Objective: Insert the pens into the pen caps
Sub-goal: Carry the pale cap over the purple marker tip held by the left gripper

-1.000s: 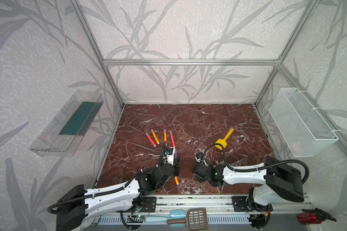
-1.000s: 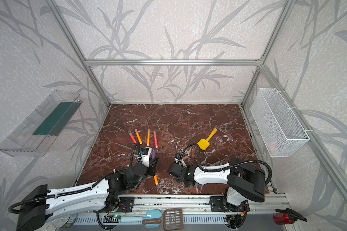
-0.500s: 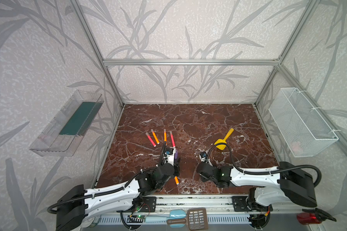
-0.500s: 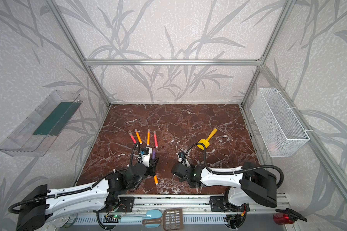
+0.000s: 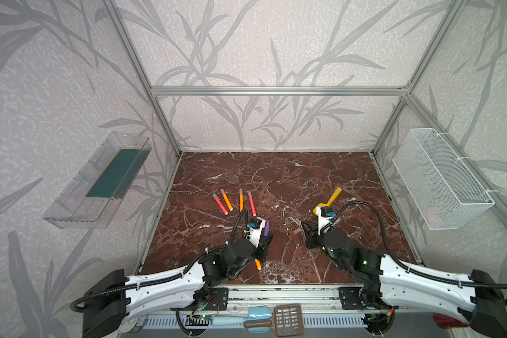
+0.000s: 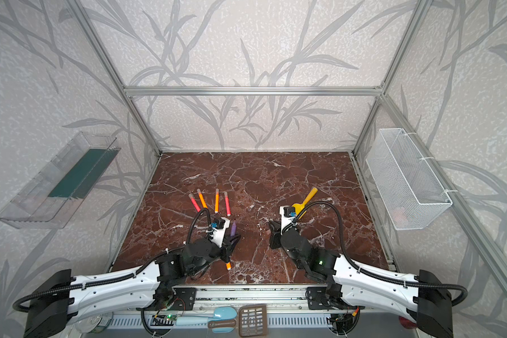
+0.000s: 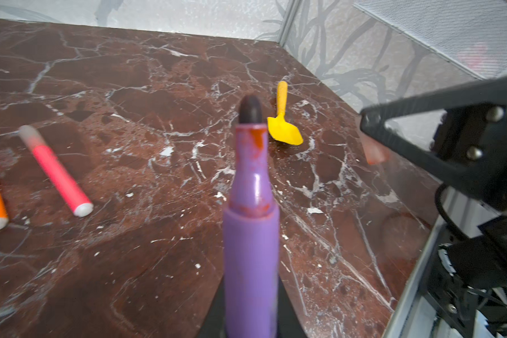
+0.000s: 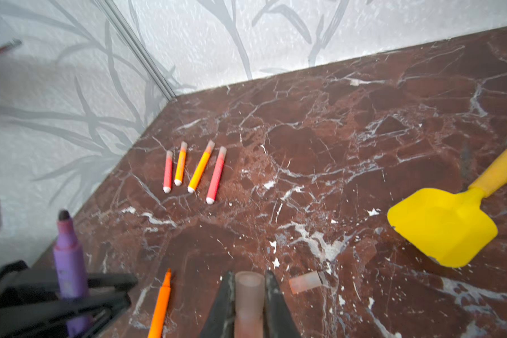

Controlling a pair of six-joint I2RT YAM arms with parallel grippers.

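Counting six pens and two caps off them. The left gripper [image 5: 265,238] is clamped on the one purple pen [image 7: 251,248], whose bare dark tip pokes out past the fingers. The right gripper [image 8: 249,285] is pinched on one pinkish cap [image 8: 248,304], open end pointing down. The second cap [image 8: 305,281] lies on the table [image 8: 334,131] just beside the right fingers, not touching them. One uncapped orange pen [image 8: 160,307] lies flat between the two sets of fingers, closer to the left. Four capped pens lie in a row well beyond both sets of fingers: red-pink [image 8: 167,171], orange [image 8: 180,165], orange [image 8: 199,169], red-pink [image 8: 216,177]. One yellow spatula [image 8: 442,231] lies off to the outer side of the right fingers, apart from both caps.
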